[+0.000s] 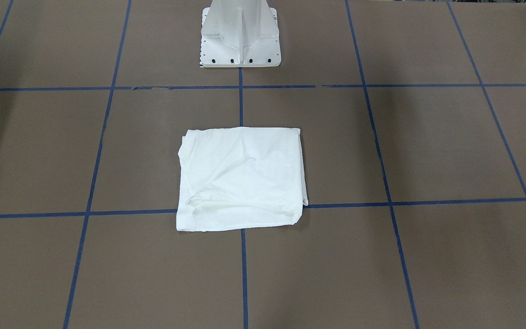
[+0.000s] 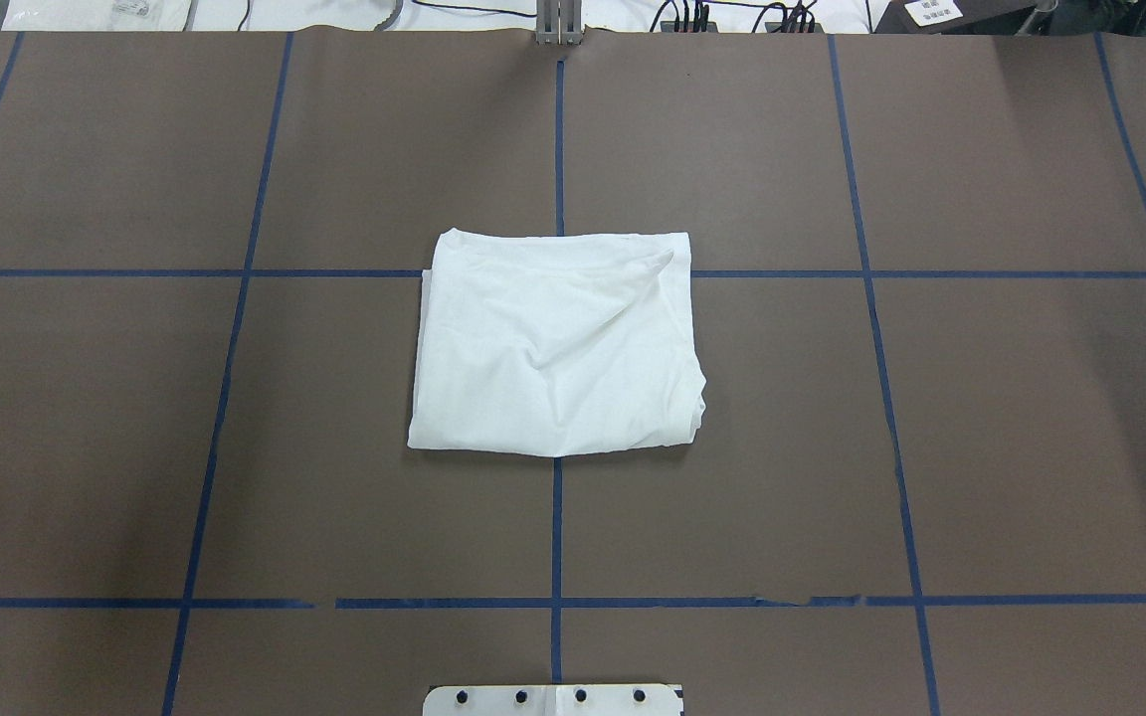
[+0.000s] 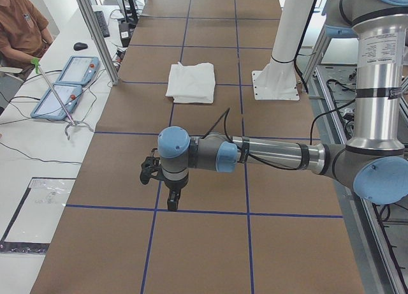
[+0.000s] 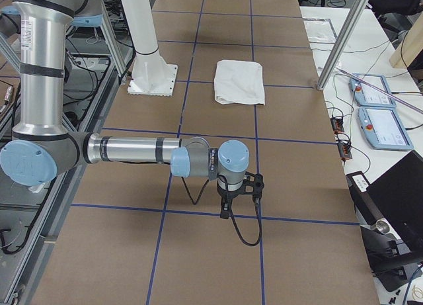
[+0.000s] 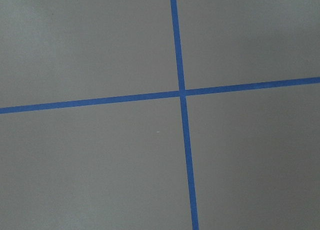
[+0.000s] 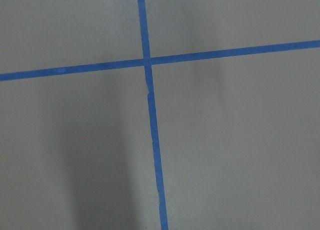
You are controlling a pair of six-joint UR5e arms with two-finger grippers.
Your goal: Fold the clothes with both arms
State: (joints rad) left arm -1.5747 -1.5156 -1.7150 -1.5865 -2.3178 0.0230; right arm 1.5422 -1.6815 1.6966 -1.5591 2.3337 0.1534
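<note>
Folded shirt (image 2: pixel 555 343) on worktop (image 2: pixel 981 398), well apart from left arm (image 3: pixel 274 155) and right arm (image 4: pixel 132 149); cannot tell jaws' state.

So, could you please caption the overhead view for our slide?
Folded white shirt resting on the brown table, straddling its central blue tape line.

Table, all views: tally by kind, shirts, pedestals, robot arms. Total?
Folded white shirt: 1
White pedestal: 1
Robot arms: 2, the left arm and the right arm
Total: 4
</note>
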